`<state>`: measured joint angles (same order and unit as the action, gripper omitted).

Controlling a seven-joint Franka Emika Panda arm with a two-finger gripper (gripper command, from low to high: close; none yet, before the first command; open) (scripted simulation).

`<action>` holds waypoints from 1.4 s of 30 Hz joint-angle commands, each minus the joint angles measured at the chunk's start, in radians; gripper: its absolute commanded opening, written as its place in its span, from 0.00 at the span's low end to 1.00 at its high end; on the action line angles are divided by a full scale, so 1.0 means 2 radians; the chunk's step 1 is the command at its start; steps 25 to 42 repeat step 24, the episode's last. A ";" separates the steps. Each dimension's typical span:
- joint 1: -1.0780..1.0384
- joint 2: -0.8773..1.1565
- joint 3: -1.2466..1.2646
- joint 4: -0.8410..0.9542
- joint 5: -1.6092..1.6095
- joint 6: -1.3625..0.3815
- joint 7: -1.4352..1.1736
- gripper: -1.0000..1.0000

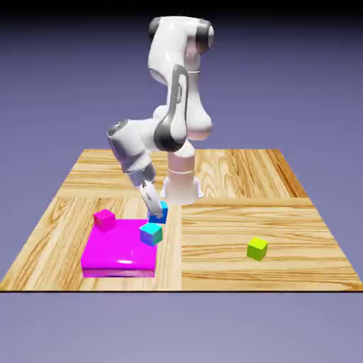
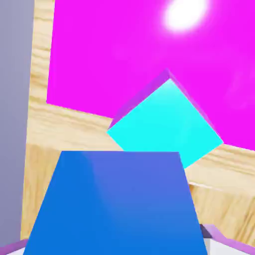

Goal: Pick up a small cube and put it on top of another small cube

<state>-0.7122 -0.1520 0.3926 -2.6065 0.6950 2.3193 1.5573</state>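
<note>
My gripper is shut on the small cube, a deeper sky-blue one. In the hand view this cube fills the bottom middle, and a grey fingertip peeks out at its lower right. The other small cube, paler turquoise-cyan, stands at the right edge of a flat magenta slab. In the exterior view the held cube shows just above and slightly right of it. Along the hand's line of sight the turquoise cube lies straight ahead, turned corner-on.
A magenta cube sits at the slab's far left corner. A lime-green cube lies on the wooden table toward the exterior view's right. The magenta slab fills the top of the hand view.
</note>
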 commanded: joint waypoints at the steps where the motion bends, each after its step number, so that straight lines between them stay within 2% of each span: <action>1: -0.010 -0.008 0.003 -0.005 0.021 -0.001 0.021 0.00; 6: -0.059 -0.047 0.015 -0.029 0.129 -0.003 0.124 0.00; 9: -0.077 -0.060 0.018 -0.046 0.131 -0.006 0.139 0.00; 21: 0.137 0.049 -0.141 -0.041 0.191 0.107 0.087 0.00; 22: 0.137 0.049 -0.141 -0.041 0.191 0.107 0.087 1.00; 42: 0.119 0.040 -0.127 -0.041 0.186 0.098 0.092 1.00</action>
